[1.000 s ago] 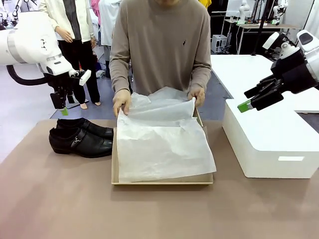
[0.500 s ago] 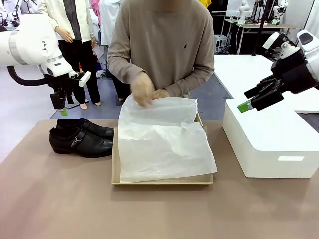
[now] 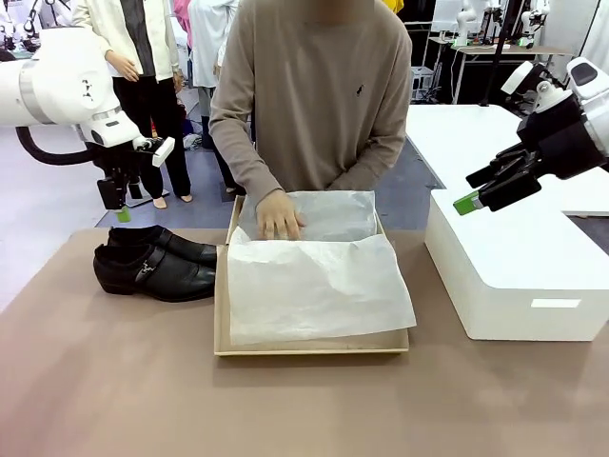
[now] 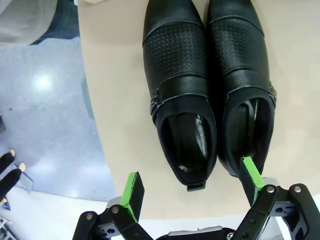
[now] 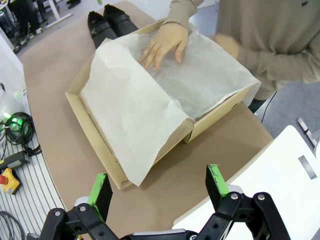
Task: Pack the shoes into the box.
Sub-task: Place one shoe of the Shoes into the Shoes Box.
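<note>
The person's hand has come down from lifting the tissue paper and now presses flat on it at the far end of the box. The far flap of paper, raised a moment ago, now lies low inside. Both arms hang about where they were.

The step in hand looks like preparing the lining, and that is the person's work. The shoes are not yet packed: they lie side by side on the tabletop, just left of the box, the nearer one touching or almost touching its wall.

The left gripper hovers above the heel ends with its fingers spread wide and nothing between them. The right gripper is likewise released and empty, held high over the white box, well apart from the cardboard one.

The next move probably falls to the left arm:
- drop over one shoe near its opening;
- close across its width;
- carry it the short way right into the box.

The paper still covers most of the box floor, so the shoes likely go on top of it.

Count:
- two shoes;
- one cardboard box;
- tissue lining, whether one sheet or more I cannot tell;
- one white box;
- two grippers;
- one hand on the paper.
</note>
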You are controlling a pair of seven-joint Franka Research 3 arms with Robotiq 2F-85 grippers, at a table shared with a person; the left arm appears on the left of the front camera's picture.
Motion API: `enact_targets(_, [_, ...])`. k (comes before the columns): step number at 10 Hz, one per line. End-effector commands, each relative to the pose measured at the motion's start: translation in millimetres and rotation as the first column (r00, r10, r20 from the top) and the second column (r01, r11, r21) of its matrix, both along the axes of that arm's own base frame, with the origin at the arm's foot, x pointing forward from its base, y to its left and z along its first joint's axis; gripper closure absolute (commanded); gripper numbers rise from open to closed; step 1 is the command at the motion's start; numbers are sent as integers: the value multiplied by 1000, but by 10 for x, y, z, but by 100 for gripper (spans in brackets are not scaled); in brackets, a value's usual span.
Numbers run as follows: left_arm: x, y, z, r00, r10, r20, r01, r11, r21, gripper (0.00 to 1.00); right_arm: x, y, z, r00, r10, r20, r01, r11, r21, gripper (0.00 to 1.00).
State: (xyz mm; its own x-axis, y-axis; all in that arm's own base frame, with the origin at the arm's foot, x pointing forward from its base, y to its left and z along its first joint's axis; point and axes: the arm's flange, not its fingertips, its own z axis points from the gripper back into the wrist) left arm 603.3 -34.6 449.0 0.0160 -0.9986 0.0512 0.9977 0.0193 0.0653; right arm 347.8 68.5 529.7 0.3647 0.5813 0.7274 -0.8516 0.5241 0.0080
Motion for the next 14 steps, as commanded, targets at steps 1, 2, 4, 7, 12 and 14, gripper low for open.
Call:
enact_targets(1, [159,27,-23,1000,14,5,-14,1000,-2,0,29,-5,-8,1000,24,14,-24,1000,15,0])
enact_targets(2, [228,35,-50,1000,19,7,-19,1000,3,0,29,-5,-8,1000,24,14,-24,1000,15,0])
enact_targets(4, [364,46,-143,999,35,10,-35,999,16,0,29,-5,-8,1000,24,14,-24,1000,15,0])
enact_targets(7, [587,73,-293,999,37,17,-38,999,31,0,29,-5,-8,1000,24,14,-24,1000,15,0])
enact_targets(12, [836,102,-473,999,30,-32,-29,999,46,0,29,-5,-8,1000,24,14,-24,1000,15,0])
enact_targets(14, [848,85,-525,998,22,-57,-20,999,47,0,29,-5,-8,1000,24,14,-24,1000,15,0])
